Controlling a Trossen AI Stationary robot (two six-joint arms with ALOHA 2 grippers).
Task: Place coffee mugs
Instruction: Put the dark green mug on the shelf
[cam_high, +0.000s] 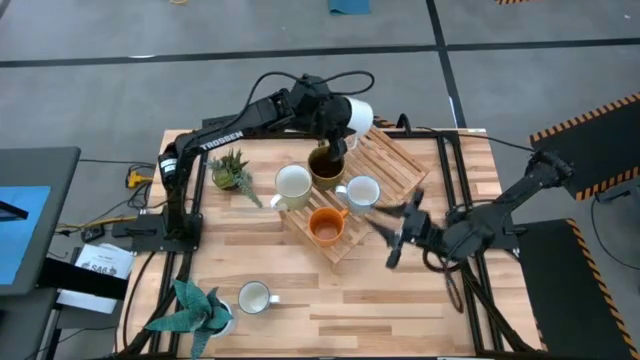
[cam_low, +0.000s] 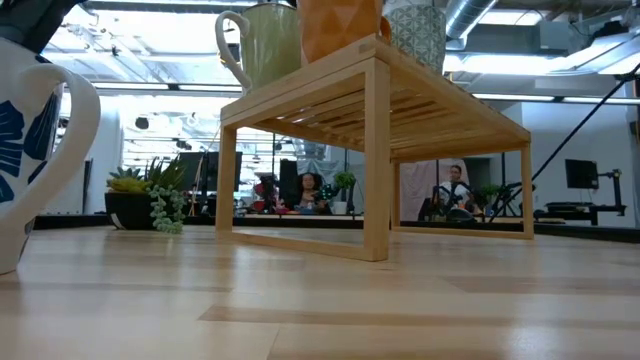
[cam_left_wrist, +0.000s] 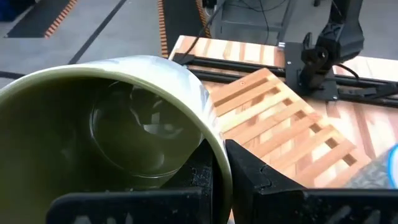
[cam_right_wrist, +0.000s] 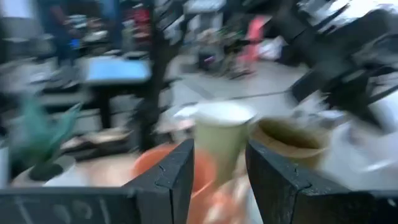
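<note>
Two arms, left pincer (cam_high: 333, 140) seemingly gripping mug (cam_high: 326, 166)

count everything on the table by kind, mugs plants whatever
mugs: 6 (cream, brown, orange, pale patterned, one alone on the table, one held by the left gripper)
potted plants: 2
wooden rack: 1
total: 9

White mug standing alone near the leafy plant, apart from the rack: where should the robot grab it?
Best from straight above, on the rim: the white ceramic mug stands upright, mouth open upward. Put one pincer finger inside and one outside, on the side away from the leafy green potted plant close beside it.
</note>
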